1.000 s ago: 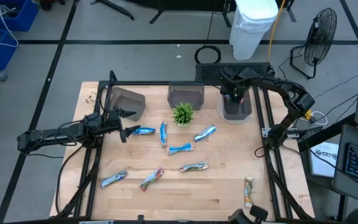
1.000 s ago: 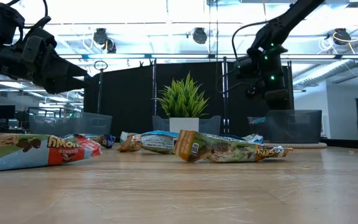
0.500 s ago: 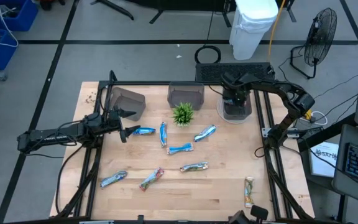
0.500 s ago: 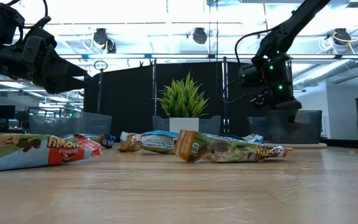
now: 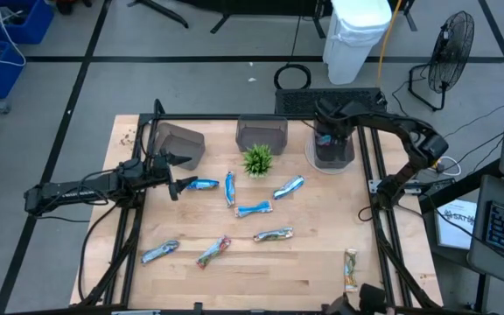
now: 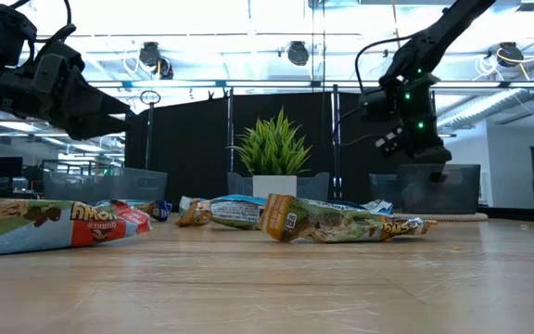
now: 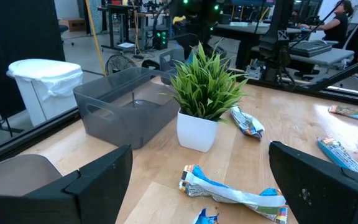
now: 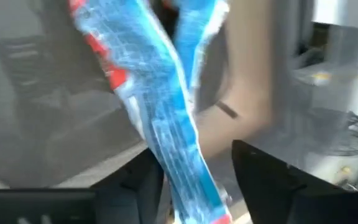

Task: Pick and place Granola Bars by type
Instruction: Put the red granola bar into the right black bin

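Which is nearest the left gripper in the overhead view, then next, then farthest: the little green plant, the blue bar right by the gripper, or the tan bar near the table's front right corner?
From the left gripper:
1. Blue bar, just beside its fingertips.
2. Green plant, toward the table's middle back.
3. Tan bar, far off at the front right corner.

The left gripper (image 7: 201, 186) has its two dark fingers (image 7: 95, 180) spread wide apart above the wooden table (image 7: 278, 134). Between them, close by, lies a crumpled blue-and-white granola bar (image 7: 232, 191). Beyond it stands a green spiky plant (image 7: 205, 84) in a white pot (image 7: 197, 130), with a grey translucent bin (image 7: 129, 106) just beside it. More wrapped bars (image 7: 246, 120) lie farther across the table. A white bag-lined trash can (image 7: 42, 84) stands off the table's edge.
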### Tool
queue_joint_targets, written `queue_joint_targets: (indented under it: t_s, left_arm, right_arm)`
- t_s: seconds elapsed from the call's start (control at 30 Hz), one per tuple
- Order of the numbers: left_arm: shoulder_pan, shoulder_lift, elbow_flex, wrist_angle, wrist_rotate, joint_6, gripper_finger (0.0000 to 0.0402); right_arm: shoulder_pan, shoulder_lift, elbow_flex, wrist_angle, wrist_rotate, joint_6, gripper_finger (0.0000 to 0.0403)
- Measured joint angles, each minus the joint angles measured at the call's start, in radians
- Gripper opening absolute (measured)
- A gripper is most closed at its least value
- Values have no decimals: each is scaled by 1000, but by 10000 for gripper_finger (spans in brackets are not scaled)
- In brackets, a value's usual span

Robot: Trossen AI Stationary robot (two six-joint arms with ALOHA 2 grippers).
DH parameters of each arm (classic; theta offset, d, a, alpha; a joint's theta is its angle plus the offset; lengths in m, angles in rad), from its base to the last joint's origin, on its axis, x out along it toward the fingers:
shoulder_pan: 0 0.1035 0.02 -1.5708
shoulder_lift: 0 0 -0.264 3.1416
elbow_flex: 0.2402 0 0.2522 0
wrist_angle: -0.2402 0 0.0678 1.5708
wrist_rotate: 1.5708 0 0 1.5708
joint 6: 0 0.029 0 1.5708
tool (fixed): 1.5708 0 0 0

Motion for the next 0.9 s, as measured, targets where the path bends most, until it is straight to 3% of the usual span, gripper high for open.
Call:
queue_joint_targets:
  t_s: [0.17,0.37,0.67,0.9]
  left_arm:
    - [0,0,0,0,0,0,374]
    - [0,0,0,0,0,0,374]
    - [0,0,0,0,0,0,374]
    - [0,0,0,0,0,0,374]
  right_arm:
    - [6,-45,0,17,-13,10,215]
    - [9,-54,1,21,-134,36,236]
    - [39,-54,59,-44,66,61,282]
    - [118,-82,209,-67,55,167,299]
